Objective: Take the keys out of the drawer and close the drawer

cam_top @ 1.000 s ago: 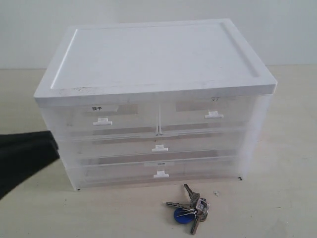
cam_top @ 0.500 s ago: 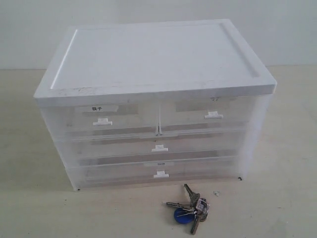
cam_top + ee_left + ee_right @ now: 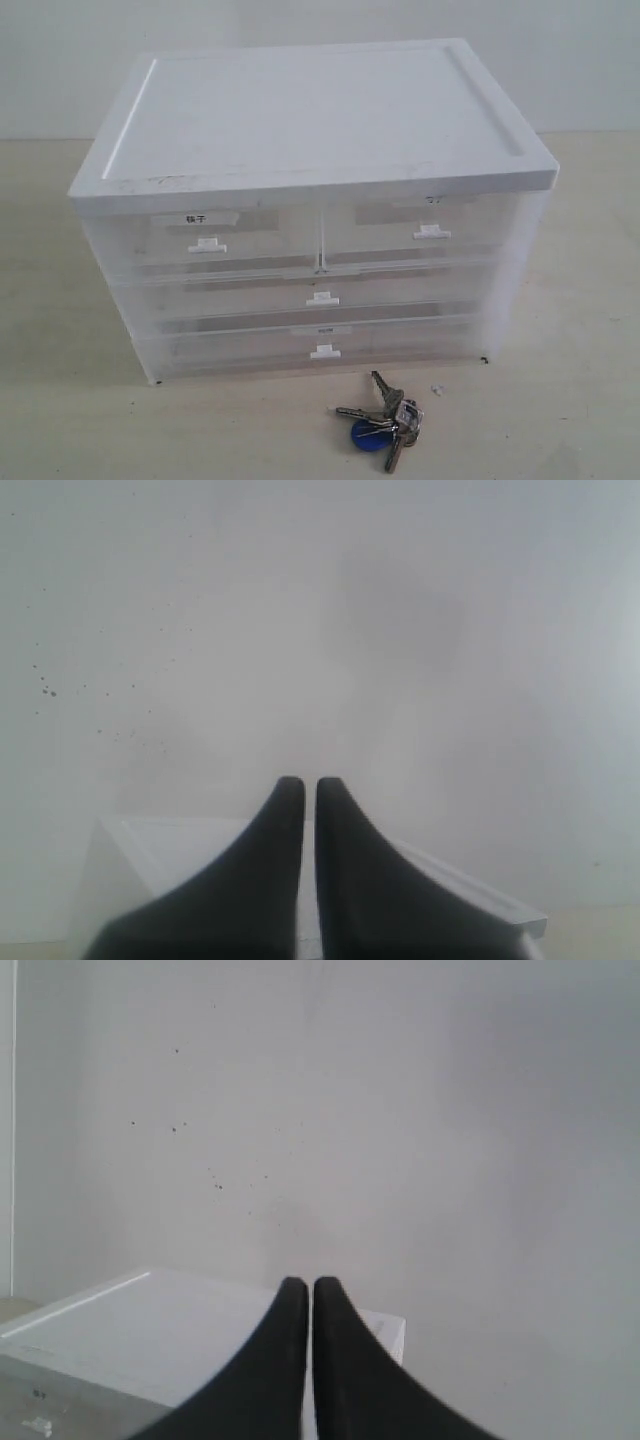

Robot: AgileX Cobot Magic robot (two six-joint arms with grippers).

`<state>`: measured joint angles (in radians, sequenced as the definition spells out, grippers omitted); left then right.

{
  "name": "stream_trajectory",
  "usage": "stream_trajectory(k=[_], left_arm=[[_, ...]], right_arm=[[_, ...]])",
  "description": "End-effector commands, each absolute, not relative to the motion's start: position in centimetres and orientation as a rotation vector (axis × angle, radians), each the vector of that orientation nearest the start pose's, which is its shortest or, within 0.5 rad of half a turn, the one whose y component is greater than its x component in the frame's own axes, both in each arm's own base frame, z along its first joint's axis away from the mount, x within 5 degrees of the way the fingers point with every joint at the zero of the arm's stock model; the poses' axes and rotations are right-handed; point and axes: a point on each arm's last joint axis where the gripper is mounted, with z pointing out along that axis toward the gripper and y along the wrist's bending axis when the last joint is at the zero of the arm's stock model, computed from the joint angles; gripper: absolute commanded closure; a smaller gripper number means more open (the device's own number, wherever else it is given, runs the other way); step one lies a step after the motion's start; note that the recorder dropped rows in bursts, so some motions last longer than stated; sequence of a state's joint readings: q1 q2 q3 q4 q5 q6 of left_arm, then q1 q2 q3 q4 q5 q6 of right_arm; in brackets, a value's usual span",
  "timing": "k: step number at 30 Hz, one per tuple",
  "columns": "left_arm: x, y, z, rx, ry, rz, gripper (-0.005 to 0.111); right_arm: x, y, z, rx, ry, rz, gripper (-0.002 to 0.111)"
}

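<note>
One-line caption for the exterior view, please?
Keys lie on the table before the white drawer unit; its faint-labelled half-width drawer and the rest are shut, no arm in view.

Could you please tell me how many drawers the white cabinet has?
4: the top-left half-width drawer, the top-right half-width drawer, the full-width middle drawer and the full-width bottom drawer. The front shows fully, so none looks hidden.

We see silver keys [image 3: 392, 412] with a blue fob [image 3: 367, 436], a pale beige counter [image 3: 570, 380], a milky translucent drawer [image 3: 395, 250] with a white tab [image 3: 432, 232], a white cabinet lid [image 3: 310, 110], and a black left claw [image 3: 310, 788] and right claw [image 3: 311, 1288].
</note>
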<state>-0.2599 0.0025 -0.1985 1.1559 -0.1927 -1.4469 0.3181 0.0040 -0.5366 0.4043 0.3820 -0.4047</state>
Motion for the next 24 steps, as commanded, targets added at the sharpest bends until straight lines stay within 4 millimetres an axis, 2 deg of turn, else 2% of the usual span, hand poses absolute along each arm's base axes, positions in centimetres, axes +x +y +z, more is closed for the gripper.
stream_trajectory(k=[1, 24], left_arm=[[3.05, -2.41, 28.54, 0.128, 1.227, -0.596, 0.102], [3.05, -2.42, 28.55, 0.130, 1.227, -0.597, 0.102]], right_arm=[[-0.78, 1.14, 34.86, -0.302, 1.279, 0.409, 0.108], [-0.60, 1.10, 34.61, -0.311, 1.288, 0.384, 0.108]])
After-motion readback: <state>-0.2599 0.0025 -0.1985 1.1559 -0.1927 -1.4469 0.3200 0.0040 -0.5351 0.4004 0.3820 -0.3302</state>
